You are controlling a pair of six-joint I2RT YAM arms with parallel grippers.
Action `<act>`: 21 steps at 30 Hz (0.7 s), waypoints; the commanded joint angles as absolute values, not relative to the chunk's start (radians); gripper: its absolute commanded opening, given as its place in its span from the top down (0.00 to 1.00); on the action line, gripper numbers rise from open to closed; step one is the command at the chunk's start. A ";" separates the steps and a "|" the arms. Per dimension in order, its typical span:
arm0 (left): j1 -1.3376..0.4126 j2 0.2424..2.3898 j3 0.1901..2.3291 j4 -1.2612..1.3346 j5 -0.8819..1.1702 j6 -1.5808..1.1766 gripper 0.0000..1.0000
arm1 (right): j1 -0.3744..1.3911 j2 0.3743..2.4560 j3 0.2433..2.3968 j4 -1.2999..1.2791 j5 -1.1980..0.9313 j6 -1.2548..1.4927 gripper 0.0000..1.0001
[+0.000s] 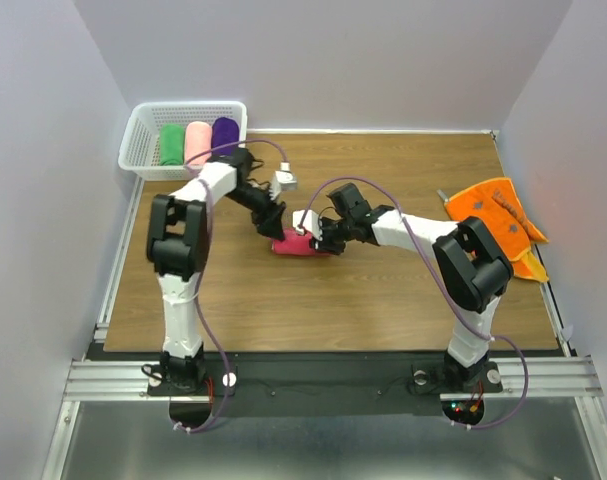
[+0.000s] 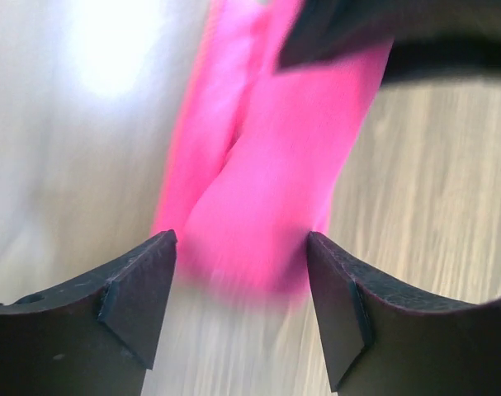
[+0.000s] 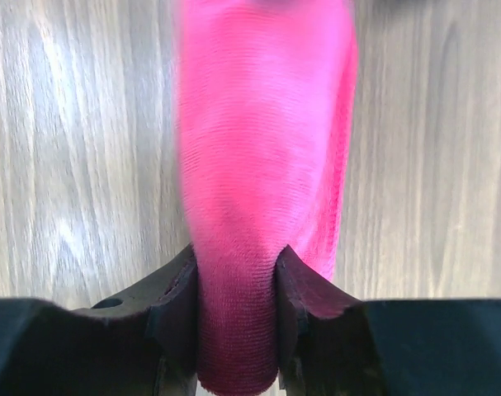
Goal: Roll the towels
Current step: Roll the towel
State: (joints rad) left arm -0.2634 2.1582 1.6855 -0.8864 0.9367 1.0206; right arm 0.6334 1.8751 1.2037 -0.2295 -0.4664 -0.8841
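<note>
The hot-pink towel [image 1: 295, 246] lies as a short roll on the middle of the wooden table. My right gripper [image 1: 320, 240] is shut on its right end; in the right wrist view the roll [image 3: 262, 165] runs away from the pinching fingers [image 3: 177, 305]. My left gripper [image 1: 274, 222] is open just above the roll's left end; in the left wrist view the pink roll [image 2: 267, 190] lies beyond and between the spread fingertips [image 2: 143, 297], not touching them. The orange printed towel [image 1: 503, 225] lies crumpled at the right edge of the table.
A white basket [image 1: 143, 125] at the back left holds a green roll [image 1: 171, 145], a pale pink roll [image 1: 197, 143] and a purple roll [image 1: 225, 134]. Grey walls close in the table on three sides.
</note>
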 commanded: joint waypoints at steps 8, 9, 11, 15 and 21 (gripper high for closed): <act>-0.106 1.398 1.136 -0.349 0.652 0.935 0.21 | 0.523 2.049 1.433 -0.639 -0.696 -0.750 0.99; -0.162 1.347 1.082 -0.318 0.584 0.965 0.18 | 0.512 2.081 1.449 -0.661 -0.712 -0.749 0.99; -0.228 1.198 0.907 -0.200 0.484 1.023 0.17 | 0.503 2.111 1.494 -0.715 -0.747 -0.752 0.99; -0.461 1.017 0.639 0.086 0.313 1.020 0.01 | 0.485 2.190 1.563 -0.790 -0.790 -0.752 0.99; -0.594 1.112 0.629 0.112 0.279 1.031 0.01 | 0.462 2.264 1.673 -0.923 -0.864 -0.772 0.99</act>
State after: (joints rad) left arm -0.5545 1.0527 0.5835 -0.0322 0.3534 1.0233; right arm 0.4622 2.1876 1.6444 -0.7200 -0.8421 -0.7662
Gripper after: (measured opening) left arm 0.985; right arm 0.372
